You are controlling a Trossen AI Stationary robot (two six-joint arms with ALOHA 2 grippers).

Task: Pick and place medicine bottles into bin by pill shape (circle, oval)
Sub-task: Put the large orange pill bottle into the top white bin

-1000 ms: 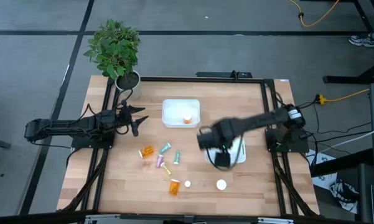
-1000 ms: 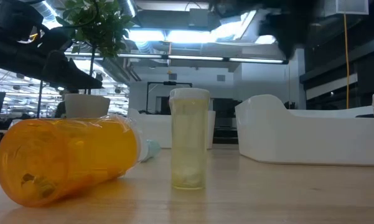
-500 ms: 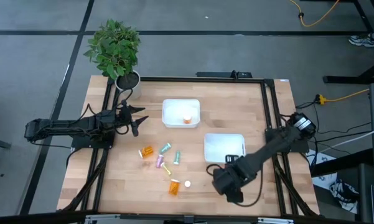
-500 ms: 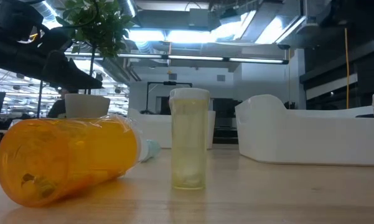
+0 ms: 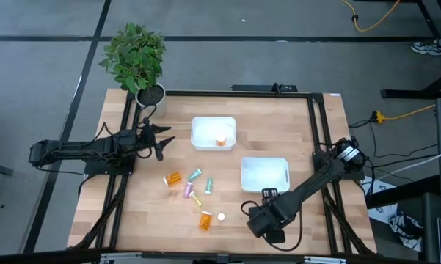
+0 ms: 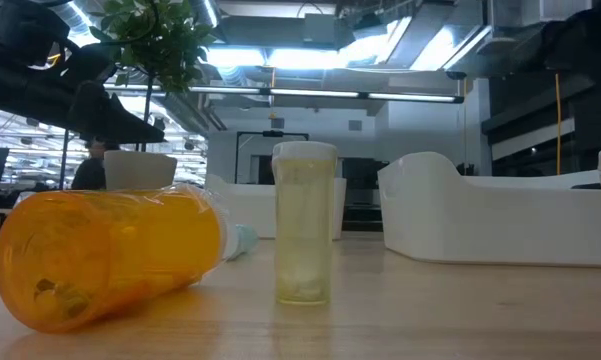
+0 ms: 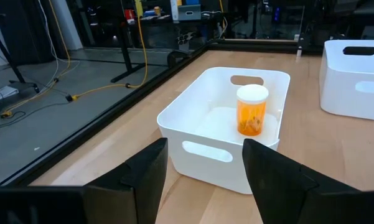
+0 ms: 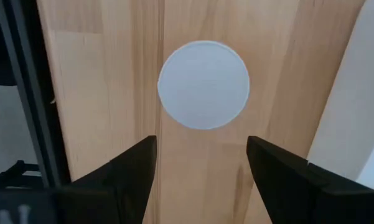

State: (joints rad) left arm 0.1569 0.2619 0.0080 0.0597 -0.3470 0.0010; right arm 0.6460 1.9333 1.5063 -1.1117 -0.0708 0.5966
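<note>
R gripper (image 8: 202, 162) spread, empty, straight above white-capped upright bottle (image 8: 203, 84), probably orange; L far off.

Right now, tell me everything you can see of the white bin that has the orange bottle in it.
The white bin is a glossy, plastic-looking rectangular tub with rounded corners and slot handles cut into its end walls. It sits flat on the wooden table, toward the far side, near the left gripper, which points at it without touching. Inside stands one upright orange bottle with a white cap, near one end.
</note>
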